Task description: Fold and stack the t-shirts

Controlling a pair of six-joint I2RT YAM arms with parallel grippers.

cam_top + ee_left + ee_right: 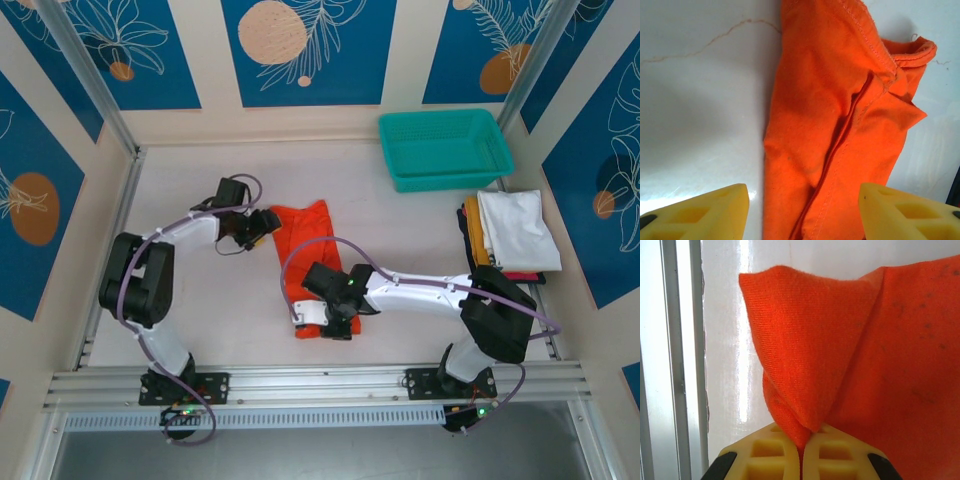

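Observation:
An orange-red t-shirt lies in a long narrow strip in the middle of the table. My left gripper is at its far left edge. In the left wrist view the left gripper is open, its yellow fingers standing either side of the shirt's creased edge. My right gripper is at the shirt's near end. In the right wrist view the right gripper is shut on a raised corner of the shirt. A stack of folded t-shirts, white on top, sits at the right.
A teal mesh basket stands at the back right, just behind the stack. An aluminium rail runs along the table's near edge, close to the right gripper, and appears as the rail beside the pinched corner.

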